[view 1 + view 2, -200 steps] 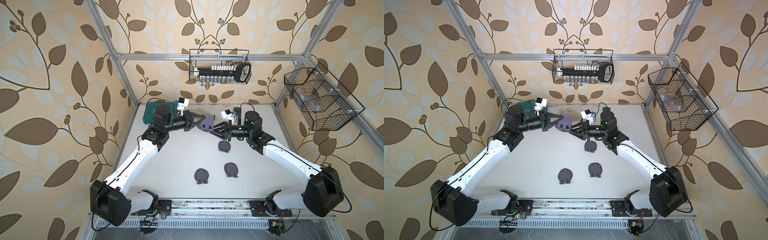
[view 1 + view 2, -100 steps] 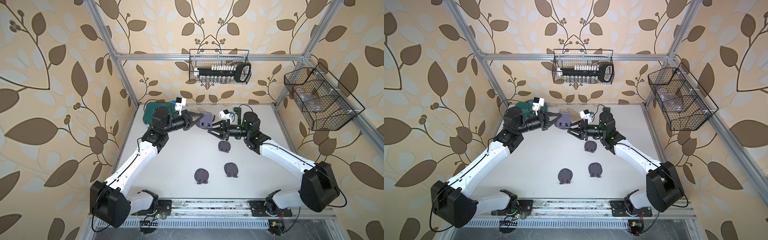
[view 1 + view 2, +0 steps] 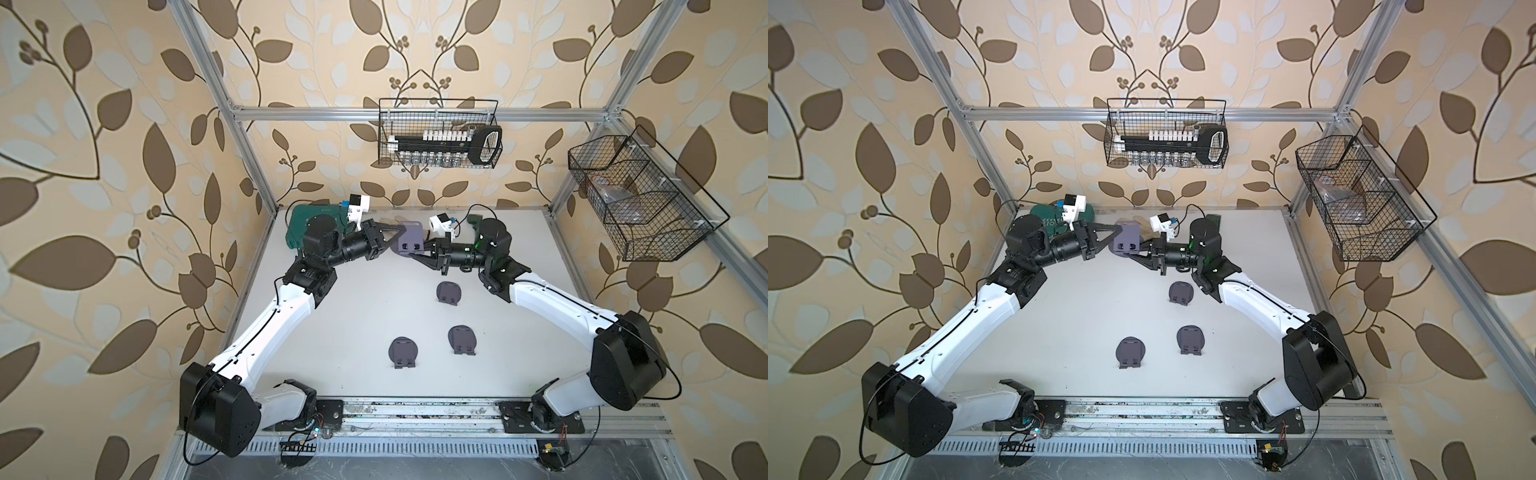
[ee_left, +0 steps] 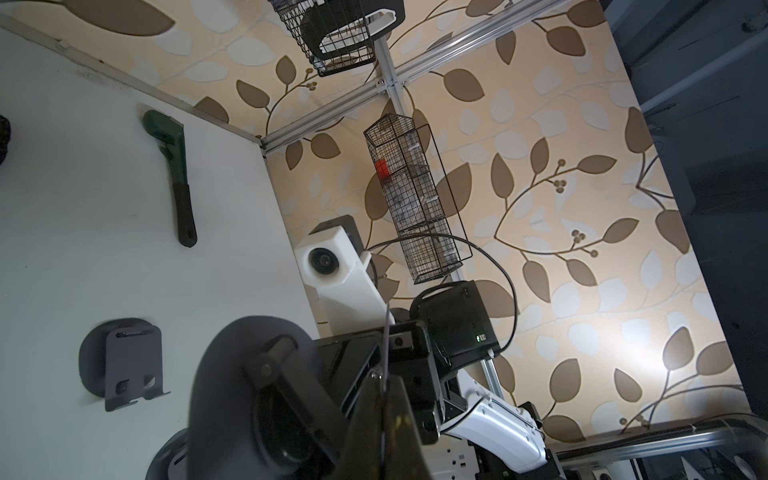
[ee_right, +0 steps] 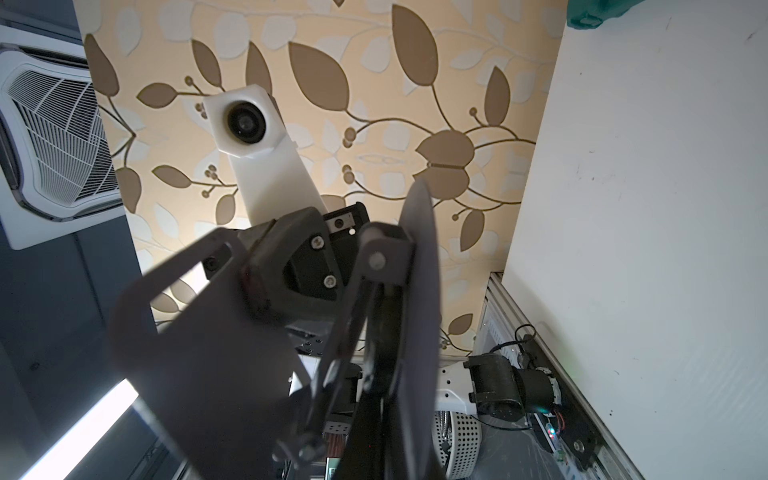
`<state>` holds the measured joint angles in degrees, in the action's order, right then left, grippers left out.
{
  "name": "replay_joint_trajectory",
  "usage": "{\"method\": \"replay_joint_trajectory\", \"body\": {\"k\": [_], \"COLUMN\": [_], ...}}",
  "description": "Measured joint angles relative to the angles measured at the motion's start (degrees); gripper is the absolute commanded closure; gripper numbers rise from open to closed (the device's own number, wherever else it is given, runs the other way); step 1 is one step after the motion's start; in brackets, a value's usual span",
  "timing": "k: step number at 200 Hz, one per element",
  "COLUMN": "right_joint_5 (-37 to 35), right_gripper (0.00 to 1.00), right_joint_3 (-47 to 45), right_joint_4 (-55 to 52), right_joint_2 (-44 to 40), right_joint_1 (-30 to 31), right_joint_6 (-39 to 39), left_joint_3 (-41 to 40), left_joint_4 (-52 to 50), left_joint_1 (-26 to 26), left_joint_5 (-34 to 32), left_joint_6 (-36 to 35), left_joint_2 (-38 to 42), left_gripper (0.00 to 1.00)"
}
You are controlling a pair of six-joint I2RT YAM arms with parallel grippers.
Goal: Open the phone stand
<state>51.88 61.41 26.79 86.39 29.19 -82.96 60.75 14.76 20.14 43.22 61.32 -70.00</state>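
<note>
A grey-purple plastic phone stand (image 3: 409, 244), a round disc hinged to a rectangular plate, hangs in the air over the rear of the white tabletop (image 3: 353, 299), between the two arms. The left jaws are closed on the plate's edge and the right jaws are closed on the disc. The two parts stand partly splayed. Three more such stands (image 3: 449, 292) (image 3: 462, 338) (image 3: 403, 351) lie flat nearer the front, well apart from it

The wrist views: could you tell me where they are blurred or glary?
Right wrist: the dark grey hinged phone stand fills the foreground, blurred and dim. Left wrist: its round base is soft; glare washes the leaf-patterned wallpaper.
</note>
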Motion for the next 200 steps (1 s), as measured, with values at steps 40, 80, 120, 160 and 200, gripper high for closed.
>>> {"method": "replay_joint_trajectory", "body": {"k": [40, 80, 120, 160, 200], "right_joint_5": [0.22, 1.97, 4.83, 6.25, 7.26], "right_gripper": [1.00, 1.00, 1.00, 1.00, 1.00], "right_joint_3": [0.00, -1.77, -6.58, -7.65, -7.69], "right_joint_4": [-2.95, -8.94, -3.30, 0.02, 1.64], "right_joint_2": [-0.31, -1.90, -2.32, -2.34, -2.45], "right_joint_1": [0.22, 0.22, 0.22, -0.07, -0.22], "right_joint_6": [2.60, 8.85, 7.02, 3.26, -1.79], "left_joint_3": [0.02, 3.04, 4.76, 4.57, 2.08], "left_joint_4": [-0.98, -7.78, -12.31, -11.80, -9.49], "left_joint_1": [0.02, 0.09, 0.57, 0.57, 0.57], "left_joint_5": [0.20, 2.99, 6.40, 8.83, 8.76], "left_joint_6": [-0.55, -3.52, -10.29, -16.15, -21.46], "left_joint_2": [0.26, -0.15, -1.01, -1.33, 0.81], "left_gripper": [1.00, 1.00, 1.00, 1.00, 1.00]}}
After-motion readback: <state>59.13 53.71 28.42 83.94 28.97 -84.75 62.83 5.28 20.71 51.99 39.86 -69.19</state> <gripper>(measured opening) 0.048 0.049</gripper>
